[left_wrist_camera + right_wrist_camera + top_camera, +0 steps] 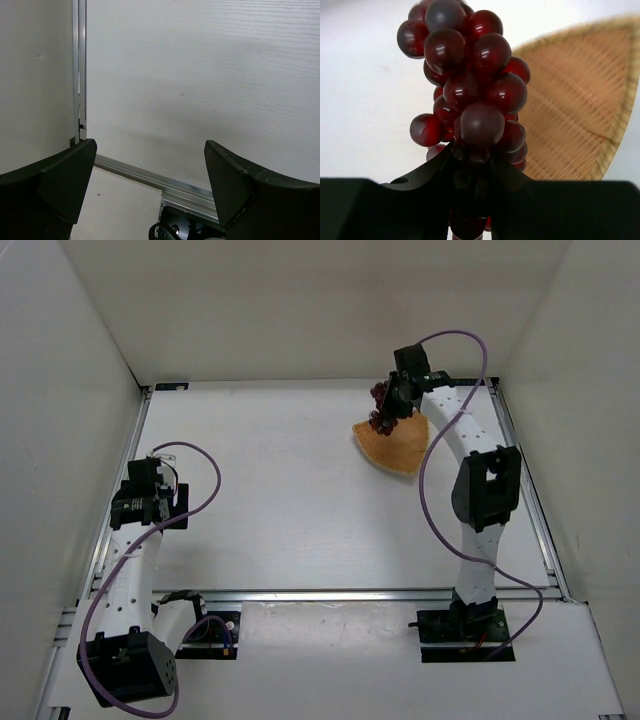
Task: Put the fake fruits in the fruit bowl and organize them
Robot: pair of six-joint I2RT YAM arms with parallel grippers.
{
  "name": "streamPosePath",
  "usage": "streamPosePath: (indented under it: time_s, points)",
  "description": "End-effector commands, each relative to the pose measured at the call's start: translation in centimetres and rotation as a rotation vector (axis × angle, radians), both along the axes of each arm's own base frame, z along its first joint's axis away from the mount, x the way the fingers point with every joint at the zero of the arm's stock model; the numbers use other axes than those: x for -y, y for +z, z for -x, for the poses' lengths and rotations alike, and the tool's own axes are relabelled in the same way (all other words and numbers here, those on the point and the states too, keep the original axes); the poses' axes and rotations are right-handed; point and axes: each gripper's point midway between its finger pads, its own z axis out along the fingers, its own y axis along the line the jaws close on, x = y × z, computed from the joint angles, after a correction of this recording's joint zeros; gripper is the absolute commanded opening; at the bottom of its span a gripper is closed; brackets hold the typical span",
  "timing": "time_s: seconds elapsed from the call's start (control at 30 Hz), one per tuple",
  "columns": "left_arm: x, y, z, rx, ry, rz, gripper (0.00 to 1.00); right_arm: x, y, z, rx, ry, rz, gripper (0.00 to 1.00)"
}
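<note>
My right gripper (390,405) is shut on a bunch of dark red-purple grapes (381,410) at the far right of the table. It holds the bunch above the far left edge of the orange-tan woven bowl (397,447). In the right wrist view the glossy grapes (470,85) fill the middle, pinched between my black fingers (432,172), with the woven bowl (580,110) behind and to the right. My left gripper (152,472) is open and empty by the left edge of the table; its wrist view shows bare table and a rail between the fingertips (65,185).
White walls enclose the table on the left, back and right. An aluminium rail (380,593) runs across the near side, and another rail (77,70) runs along the left edge. Purple cables loop from both arms.
</note>
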Motion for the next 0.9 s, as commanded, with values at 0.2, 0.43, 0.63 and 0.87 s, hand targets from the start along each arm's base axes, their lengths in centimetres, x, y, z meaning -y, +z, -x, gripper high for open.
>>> streamPosePath:
  time_s: [0.2,0.43,0.63,0.87]
  points:
    - [-0.4,0.2,0.3,-0.014,0.003,-0.03,1.0,3.0,0.3,1.5,-0.058,0.004,0.047,1.0]
    - [-0.5,0.4,0.1,-0.014,0.003,-0.03,1.0,8.2,12.4,6.7,0.179,-0.066,0.042,1.0]
    - [-0.4,0.4,0.1,-0.011,0.01,-0.026,1.0,16.1,5.4,15.1,-0.074,-0.221,-0.125,1.0]
    - [-0.5,0.2,-0.1,-0.002,0.01,-0.027,1.0,18.8,-6.9,25.8,-0.346,-0.442,-0.224,1.0]
